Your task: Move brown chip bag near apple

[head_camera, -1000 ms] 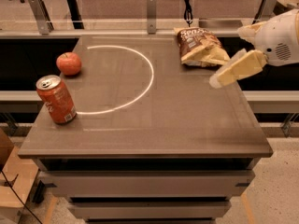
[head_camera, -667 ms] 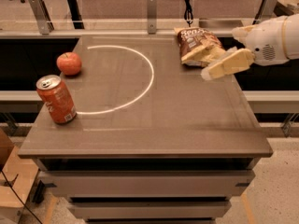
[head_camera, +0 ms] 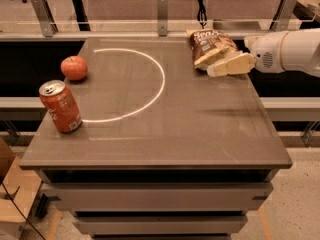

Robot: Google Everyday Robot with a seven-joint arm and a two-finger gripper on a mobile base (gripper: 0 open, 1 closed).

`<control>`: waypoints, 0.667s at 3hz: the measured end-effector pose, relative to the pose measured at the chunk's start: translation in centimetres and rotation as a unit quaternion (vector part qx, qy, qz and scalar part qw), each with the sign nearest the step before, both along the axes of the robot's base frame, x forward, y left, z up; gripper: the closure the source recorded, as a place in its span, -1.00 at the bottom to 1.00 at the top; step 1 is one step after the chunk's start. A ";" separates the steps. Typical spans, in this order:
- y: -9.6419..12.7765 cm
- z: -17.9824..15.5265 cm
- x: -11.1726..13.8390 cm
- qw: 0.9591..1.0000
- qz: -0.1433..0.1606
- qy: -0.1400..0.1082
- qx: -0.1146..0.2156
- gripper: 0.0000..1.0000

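The brown chip bag (head_camera: 209,43) lies at the table's far right, dark brown top with white lettering, pale yellow lower part. My gripper (head_camera: 214,67) reaches in from the right on a white arm (head_camera: 287,51). It is open and sits against the bag's near right edge, level with the pale lower part. Whether it touches the bag I cannot tell. The apple (head_camera: 74,67) is red-orange and sits at the far left of the table, well apart from the bag.
An orange soda can (head_camera: 60,106) stands upright at the left edge, in front of the apple. A white arc (head_camera: 159,79) is marked on the dark table (head_camera: 190,134). A rail with metal posts (head_camera: 162,6) runs behind the table.
My gripper has moved left and toward the back, from beside the table's right edge up to the chip bag. The bag, apple and can have not moved.
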State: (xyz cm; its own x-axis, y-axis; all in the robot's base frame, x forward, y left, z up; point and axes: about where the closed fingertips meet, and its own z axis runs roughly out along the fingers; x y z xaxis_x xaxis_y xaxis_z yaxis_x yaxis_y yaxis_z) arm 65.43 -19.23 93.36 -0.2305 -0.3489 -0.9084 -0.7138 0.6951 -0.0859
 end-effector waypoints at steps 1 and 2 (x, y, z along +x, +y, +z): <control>-0.6 -1.8 3.1 1.000 -0.023 0.005 0.018 -1.00; -1.5 -3.5 5.8 0.999 -0.039 0.007 0.027 -1.00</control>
